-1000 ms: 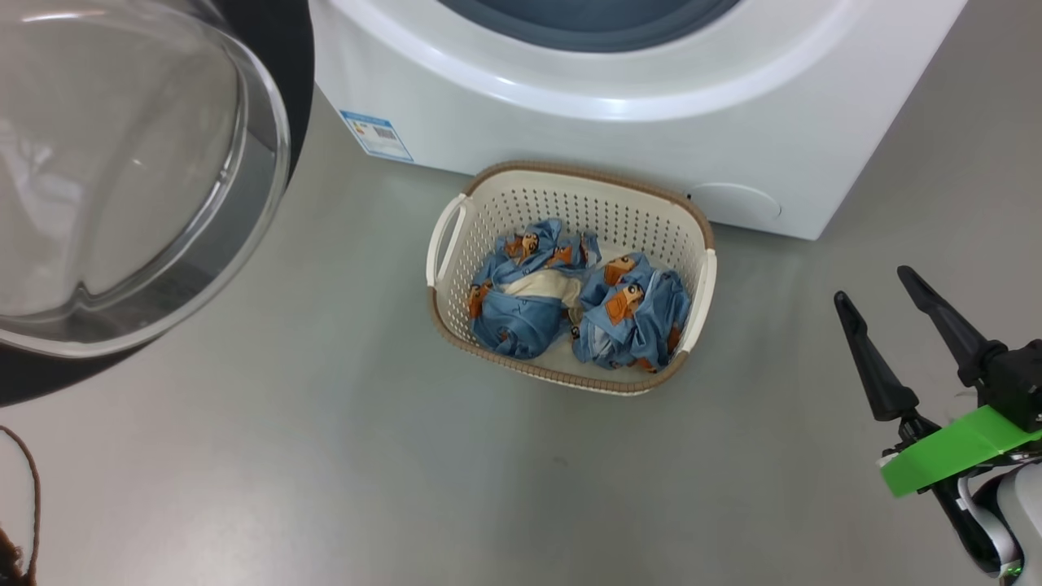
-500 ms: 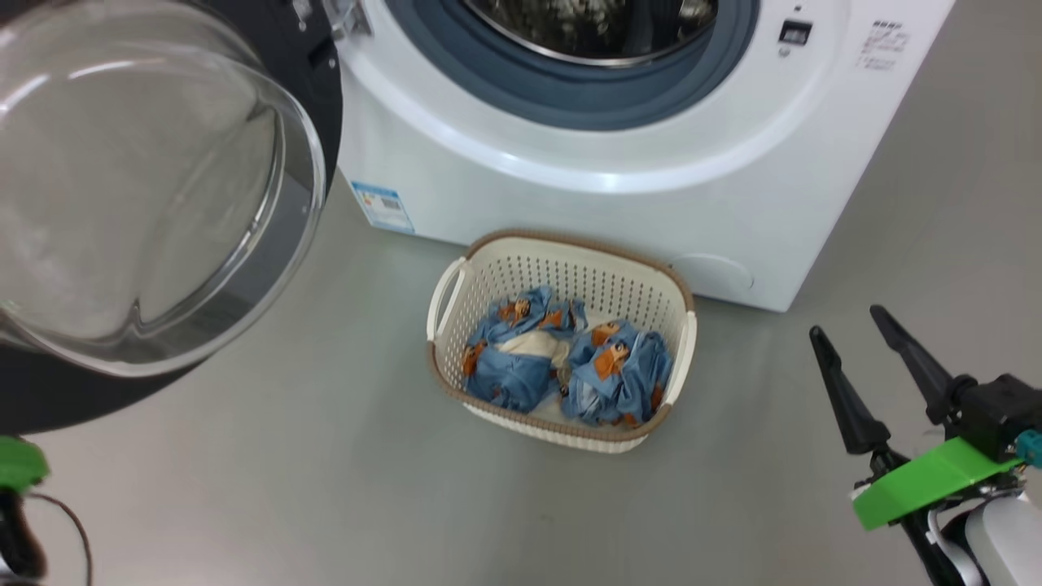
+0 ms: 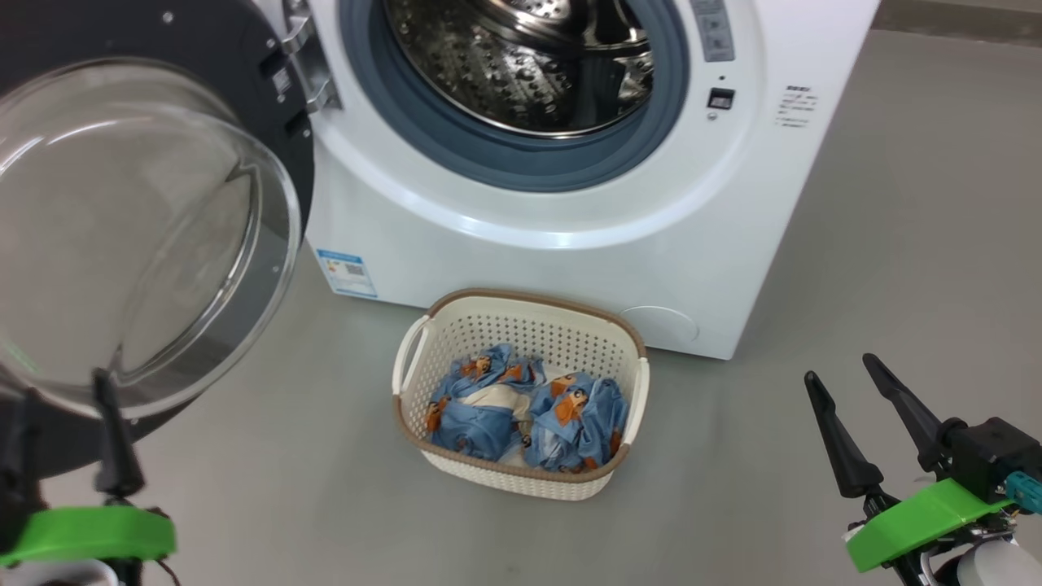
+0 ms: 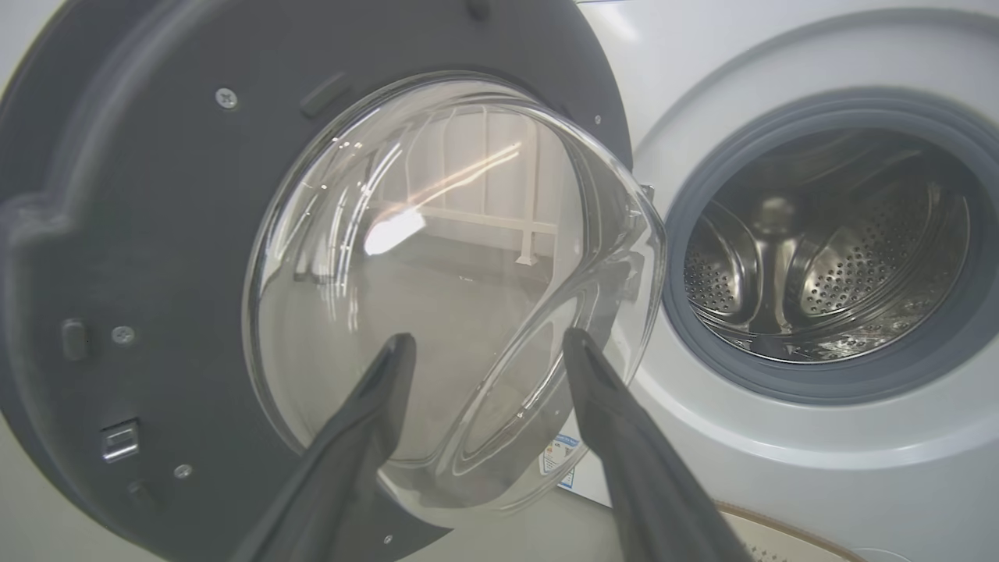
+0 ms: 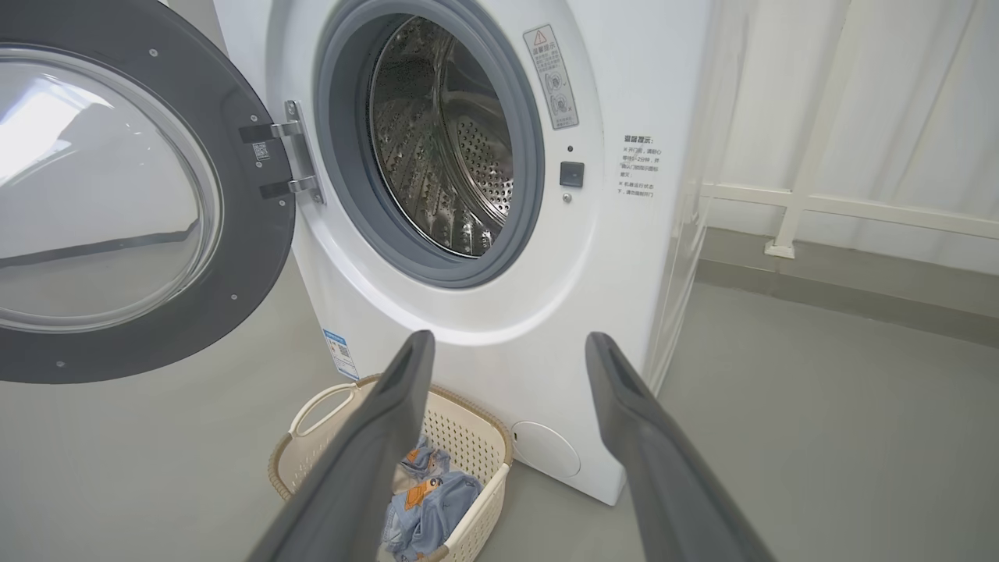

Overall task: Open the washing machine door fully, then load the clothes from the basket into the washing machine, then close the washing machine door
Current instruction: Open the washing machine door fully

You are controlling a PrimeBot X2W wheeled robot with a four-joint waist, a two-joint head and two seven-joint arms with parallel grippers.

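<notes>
- Two bundles of light blue, orange-printed clothes (image 3: 488, 407): side by side in the small cream-white perforated plastic basket (image 3: 521, 482), lower centre, just before the big white front-loading washing machine (image 3: 521, 268).
- One round, black-rimmed glass washing machine door (image 3: 212, 37): swung open, upper left.
- My left gripper (image 4: 488, 337): fingers spread, grasping nothing, lower left.
- My right gripper (image 3: 840, 368): released, empty, lower right.

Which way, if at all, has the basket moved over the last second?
No. The basket still sits before the washing machine, between its blue label and round cover; the head camera shifted, not the basket.
</notes>
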